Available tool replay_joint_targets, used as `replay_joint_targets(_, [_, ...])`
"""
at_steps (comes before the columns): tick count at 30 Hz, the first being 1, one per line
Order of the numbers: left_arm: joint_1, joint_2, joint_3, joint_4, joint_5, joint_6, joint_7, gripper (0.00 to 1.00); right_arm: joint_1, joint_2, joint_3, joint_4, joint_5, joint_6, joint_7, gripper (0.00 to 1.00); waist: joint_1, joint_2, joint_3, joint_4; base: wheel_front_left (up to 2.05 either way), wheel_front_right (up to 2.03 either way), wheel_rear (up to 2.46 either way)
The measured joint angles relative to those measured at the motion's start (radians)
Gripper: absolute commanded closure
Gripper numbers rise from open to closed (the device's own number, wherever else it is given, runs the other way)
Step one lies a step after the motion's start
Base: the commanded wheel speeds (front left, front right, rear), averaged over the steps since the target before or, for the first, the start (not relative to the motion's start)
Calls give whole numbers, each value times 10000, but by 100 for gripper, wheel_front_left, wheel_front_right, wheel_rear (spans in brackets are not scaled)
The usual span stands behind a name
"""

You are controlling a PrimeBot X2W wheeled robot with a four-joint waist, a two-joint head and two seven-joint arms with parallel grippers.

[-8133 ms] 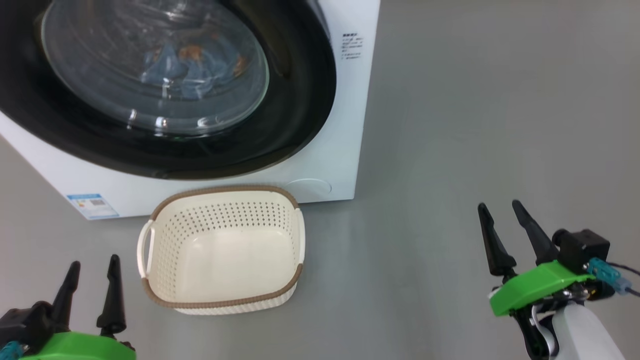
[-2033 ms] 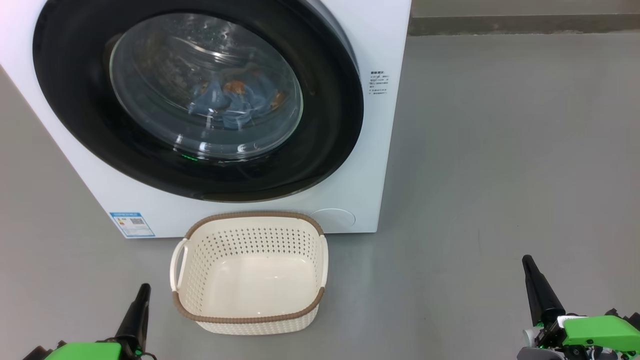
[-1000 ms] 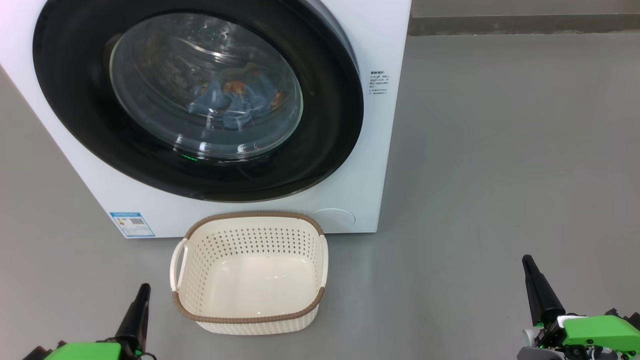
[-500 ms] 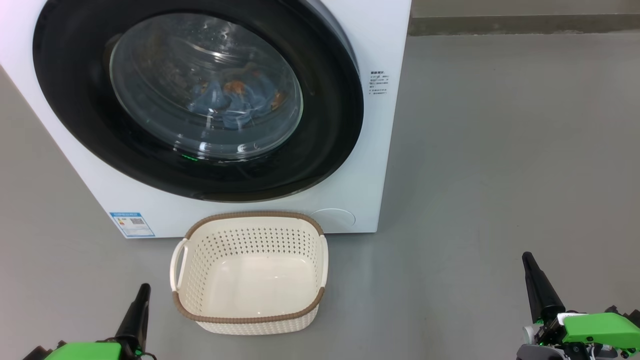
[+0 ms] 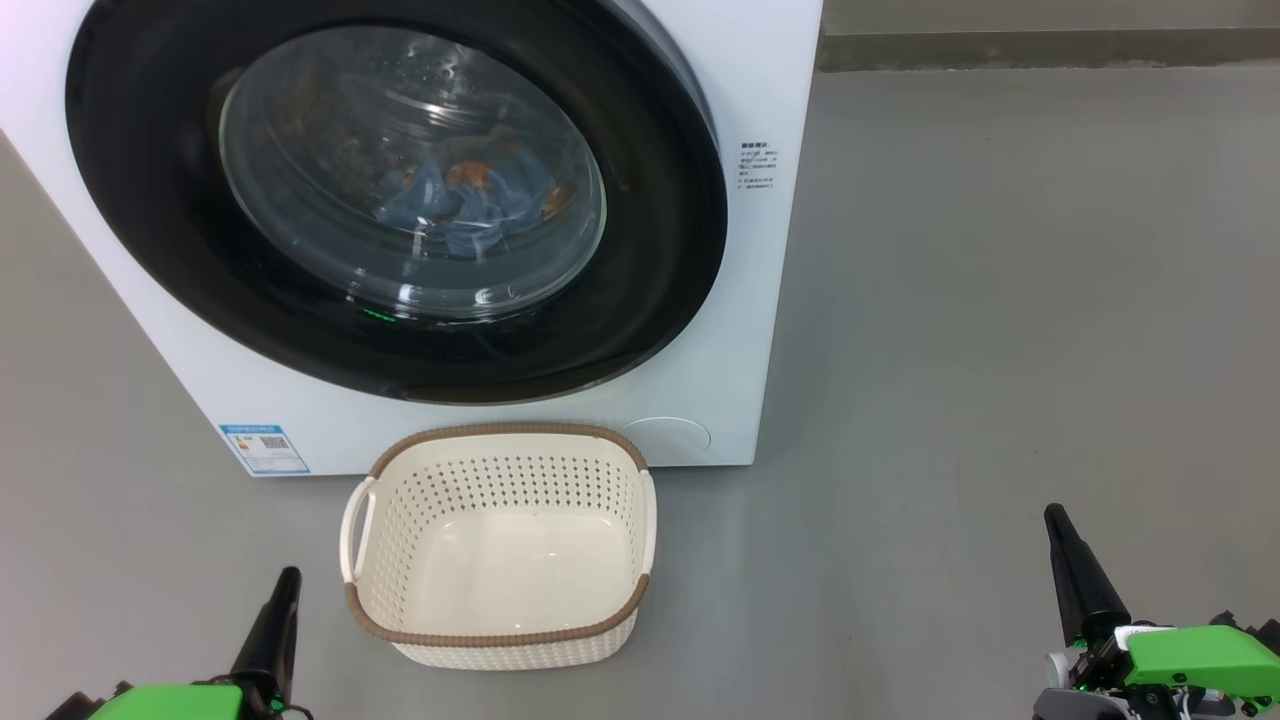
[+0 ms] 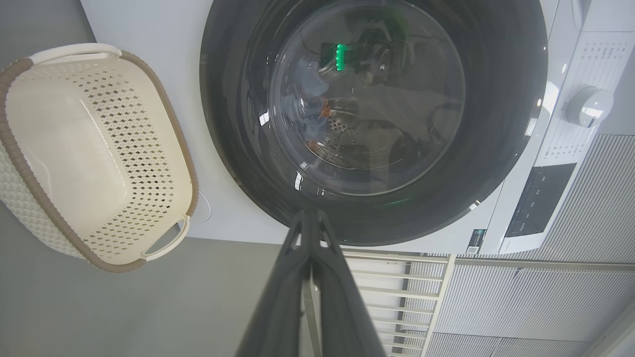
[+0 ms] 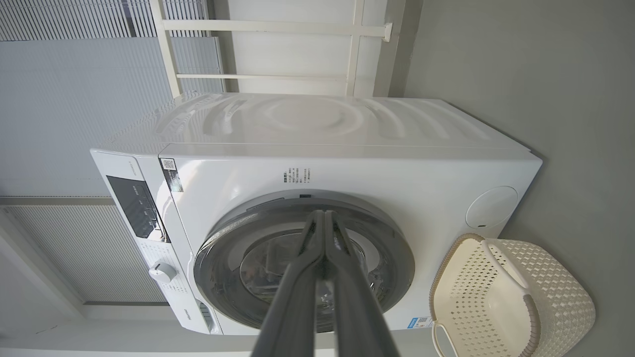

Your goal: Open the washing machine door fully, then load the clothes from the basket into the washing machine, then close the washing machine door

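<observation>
The white washing machine (image 5: 775, 270) stands ahead with its door (image 5: 150, 210) closed, the black rim flat against the front. Through the glass, light-blue clothes (image 5: 460, 205) with orange prints lie in the drum; the left wrist view shows the clothes (image 6: 305, 106) too. The cream basket (image 5: 500, 480) sits empty on the floor right below the door. My left gripper (image 5: 286, 585) is shut at the lower left, beside the basket's left handle, holding nothing. My right gripper (image 5: 1056, 525) is shut at the lower right, far from the basket. Both wrist views show fingers pressed together: left gripper (image 6: 310, 214), right gripper (image 7: 324, 214).
A blue label (image 5: 264, 448) and a round cover (image 5: 665, 437) are low on the machine's front. Bare grey floor (image 5: 1000, 300) spreads to the right up to a wall base (image 5: 1050, 45). A knob (image 6: 590, 106) and control panel sit on the machine's upper front.
Since the oldest frame the camera has shifted, showing more of the machine, and both grippers have gone from open to shut. Over the last second the right gripper has barely shifted.
</observation>
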Motion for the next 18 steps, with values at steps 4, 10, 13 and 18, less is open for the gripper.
replay_joint_targets(4, [0, 0, 0, 0, 0, 0, 0, 100, 0, 0, 0, 0, 0, 0, 0, 100, 1, 0, 0, 0, 0, 0, 0])
replay_joint_targets(10, [0, 0, 0, 0, 0, 0, 0, 100, 0, 0, 0, 0, 0, 0, 0, 100, 0, 0, 0, 0, 0, 0, 0])
replay_joint_targets(13, [0, 0, 0, 0, 0, 0, 0, 100, 0, 0, 0, 0, 0, 0, 0, 100, 1, 0, 0, 0, 0, 0, 0])
replay_joint_targets(18, [0, 0, 0, 0, 0, 0, 0, 100, 0, 0, 0, 0, 0, 0, 0, 100, 1, 0, 0, 0, 0, 0, 0])
